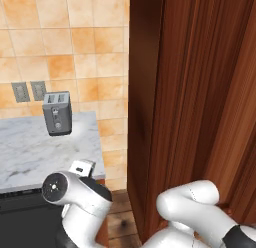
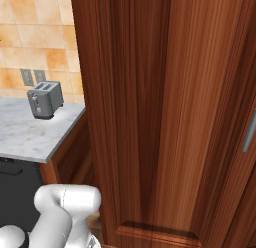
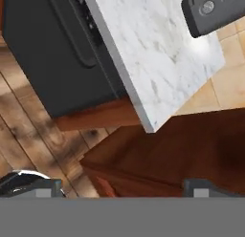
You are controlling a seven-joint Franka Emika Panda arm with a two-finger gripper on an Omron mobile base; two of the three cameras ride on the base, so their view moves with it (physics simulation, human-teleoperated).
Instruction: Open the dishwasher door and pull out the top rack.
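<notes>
Hovering wide open and empty, the two-finger gripper (image 3: pixel 122 186) looks down on the closed matte black dishwasher door (image 3: pixel 52 64), well apart, handle running along its top.

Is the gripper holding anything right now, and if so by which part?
Nothing is held. The gripper is open and apart from the shut dishwasher door.

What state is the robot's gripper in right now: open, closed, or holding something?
Gripper: open, fingertips spread wide, holding nothing; the dishwasher door is shut and untouched.
</notes>
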